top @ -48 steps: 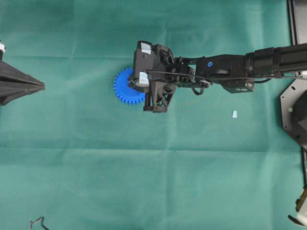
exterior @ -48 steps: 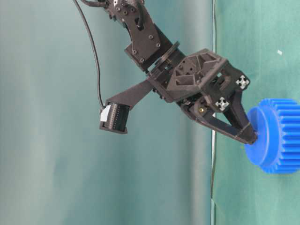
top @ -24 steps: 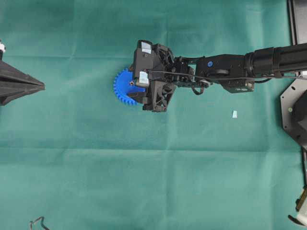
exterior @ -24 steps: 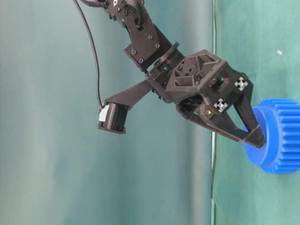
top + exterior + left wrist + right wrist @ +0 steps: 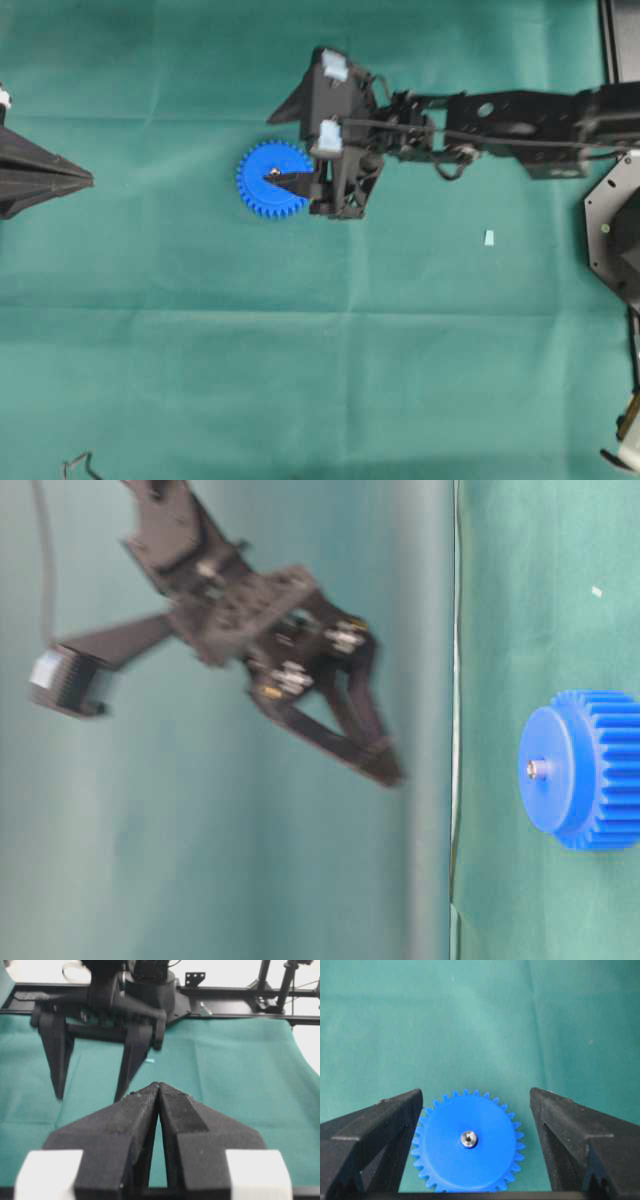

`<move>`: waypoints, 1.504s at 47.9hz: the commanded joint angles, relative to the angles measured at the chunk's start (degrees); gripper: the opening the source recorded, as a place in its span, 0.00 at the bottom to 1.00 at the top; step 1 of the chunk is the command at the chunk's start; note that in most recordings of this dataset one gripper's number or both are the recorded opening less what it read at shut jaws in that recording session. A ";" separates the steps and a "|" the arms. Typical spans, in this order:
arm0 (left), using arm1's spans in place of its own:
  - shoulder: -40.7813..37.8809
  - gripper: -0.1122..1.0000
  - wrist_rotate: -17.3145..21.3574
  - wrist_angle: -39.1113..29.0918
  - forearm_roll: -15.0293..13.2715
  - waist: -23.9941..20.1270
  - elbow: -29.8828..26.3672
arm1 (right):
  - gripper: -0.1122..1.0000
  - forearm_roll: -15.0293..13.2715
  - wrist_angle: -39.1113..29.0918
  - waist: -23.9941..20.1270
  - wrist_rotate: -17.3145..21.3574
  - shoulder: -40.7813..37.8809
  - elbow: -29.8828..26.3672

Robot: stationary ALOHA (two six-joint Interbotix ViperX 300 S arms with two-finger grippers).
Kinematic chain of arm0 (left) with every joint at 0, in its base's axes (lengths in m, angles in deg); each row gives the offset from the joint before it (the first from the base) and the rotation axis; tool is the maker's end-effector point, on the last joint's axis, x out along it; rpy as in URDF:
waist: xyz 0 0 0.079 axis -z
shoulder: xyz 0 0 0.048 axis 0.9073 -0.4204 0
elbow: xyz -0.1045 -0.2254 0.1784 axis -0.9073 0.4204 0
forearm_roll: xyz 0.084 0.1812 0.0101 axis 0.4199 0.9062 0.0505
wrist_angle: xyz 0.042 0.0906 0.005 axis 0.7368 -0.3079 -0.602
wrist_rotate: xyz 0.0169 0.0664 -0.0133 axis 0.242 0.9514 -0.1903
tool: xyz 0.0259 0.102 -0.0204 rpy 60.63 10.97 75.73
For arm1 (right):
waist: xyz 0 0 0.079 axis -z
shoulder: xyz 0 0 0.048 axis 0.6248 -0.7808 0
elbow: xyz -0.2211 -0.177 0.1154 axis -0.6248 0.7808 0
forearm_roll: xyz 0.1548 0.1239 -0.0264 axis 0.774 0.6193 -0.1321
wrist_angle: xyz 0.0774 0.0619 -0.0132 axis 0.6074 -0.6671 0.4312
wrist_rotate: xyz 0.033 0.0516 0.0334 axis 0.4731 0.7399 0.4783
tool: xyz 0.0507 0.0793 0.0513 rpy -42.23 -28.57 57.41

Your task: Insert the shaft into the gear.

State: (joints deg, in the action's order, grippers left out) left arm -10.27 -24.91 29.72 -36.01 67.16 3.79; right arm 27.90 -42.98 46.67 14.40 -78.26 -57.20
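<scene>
Lifting straight up kept the wide-open, empty right gripper (image 5: 470, 1125) clear of the shaft (image 5: 468, 1138) seated upright in the blue gear (image 5: 468, 1142), avoiding any nudge.

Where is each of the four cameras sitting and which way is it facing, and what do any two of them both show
Overhead: above the table, looking straight down at the gear; right gripper reaches in, left gripper at the edge.
Table-level: at table height, lying on its side, facing the gear with the shaft in its centre; right gripper lifted clear.
Left wrist: behind its shut jaws, facing the right gripper across the cloth.
Right wrist: between open jaws, looking down on gear and shaft.
Shared: overhead and right wrist both show the gear.
</scene>
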 commanded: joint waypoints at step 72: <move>-0.09 0.12 0.00 0.00 0.18 0.09 -1.41 | 0.87 0.09 1.14 -0.09 0.35 43.42 27.33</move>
State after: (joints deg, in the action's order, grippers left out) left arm -10.18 -25.00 29.37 -35.93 67.16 3.79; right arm 27.90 -42.36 46.67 14.66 -34.49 -29.25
